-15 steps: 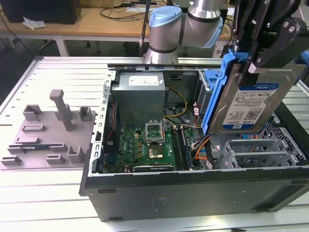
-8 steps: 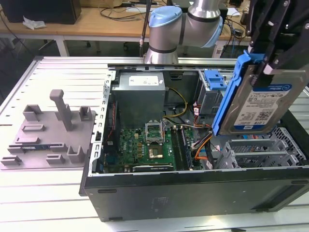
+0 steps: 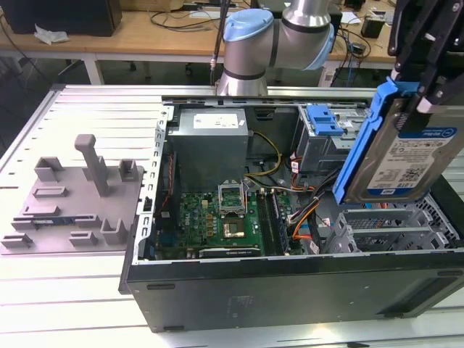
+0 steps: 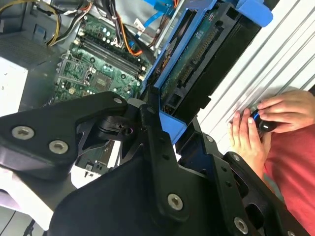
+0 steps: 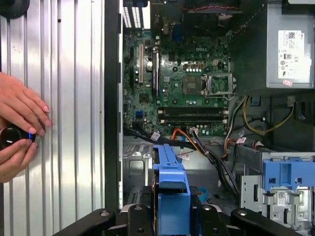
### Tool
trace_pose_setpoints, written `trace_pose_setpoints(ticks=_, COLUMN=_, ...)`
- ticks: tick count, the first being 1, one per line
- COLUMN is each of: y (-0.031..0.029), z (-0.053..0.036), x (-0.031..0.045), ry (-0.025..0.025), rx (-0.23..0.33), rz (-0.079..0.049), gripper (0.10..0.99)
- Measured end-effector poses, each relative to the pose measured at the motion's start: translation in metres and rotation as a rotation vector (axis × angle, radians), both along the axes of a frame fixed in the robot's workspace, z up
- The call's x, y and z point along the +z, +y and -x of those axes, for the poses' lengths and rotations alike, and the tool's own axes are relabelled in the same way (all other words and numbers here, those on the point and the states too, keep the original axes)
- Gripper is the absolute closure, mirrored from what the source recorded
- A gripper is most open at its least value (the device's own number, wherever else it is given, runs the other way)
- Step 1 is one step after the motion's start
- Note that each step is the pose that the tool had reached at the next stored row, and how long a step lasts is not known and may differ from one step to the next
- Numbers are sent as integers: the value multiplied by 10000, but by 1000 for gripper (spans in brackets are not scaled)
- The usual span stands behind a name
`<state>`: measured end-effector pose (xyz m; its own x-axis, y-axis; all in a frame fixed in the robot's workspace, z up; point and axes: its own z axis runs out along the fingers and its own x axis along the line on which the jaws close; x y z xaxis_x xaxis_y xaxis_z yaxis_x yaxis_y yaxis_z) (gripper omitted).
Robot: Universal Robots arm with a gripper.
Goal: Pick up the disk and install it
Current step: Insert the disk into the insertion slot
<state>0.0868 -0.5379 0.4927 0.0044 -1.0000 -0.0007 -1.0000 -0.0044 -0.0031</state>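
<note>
Disk [image 3: 413,156]: silver drive in a blue frame, held in the air and tilted. Its labelled face shows in the exterior view, and its underside with the circuit board shows in the second wrist view [image 4: 197,54].
Place: over the exterior view's right end of the open case [image 3: 290,290], above the grey cage [image 3: 391,232] and not touching it.
Fingers: pinching the disk by the blue frame, one on each side; the first wrist view shows the frame [image 5: 171,191] between them.
Gripper [image 3: 423,72]: black, at the disk's upper end; its linkages are close up in the second wrist view [image 4: 170,120].
Arm [image 3: 275,36]: grey with blue joint caps, behind the case.
Inside the case: green motherboard [image 3: 232,217], grey power supply [image 3: 206,145], and a blue latch [image 3: 324,119] on the far drive bay.
Stand [image 3: 80,196]: grey, with upright posts, on the ribbed surface [image 3: 65,304] at the exterior view's left, well apart from the disk.
Hands [image 5: 22,108]: two, a person's, on the surface just beside the case, around a small black knob [image 5: 10,136].
</note>
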Motion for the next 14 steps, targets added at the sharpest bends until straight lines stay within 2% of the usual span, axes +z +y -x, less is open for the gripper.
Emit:
trace_pose_setpoints(ticks=9, y=-1, z=-184, x=-6, ry=0, rx=2, rz=-2, gripper=722)
trace_pose_setpoints(ticks=14, y=-2, z=-186, x=-6, ry=0, rx=2, rz=1, gripper=722)
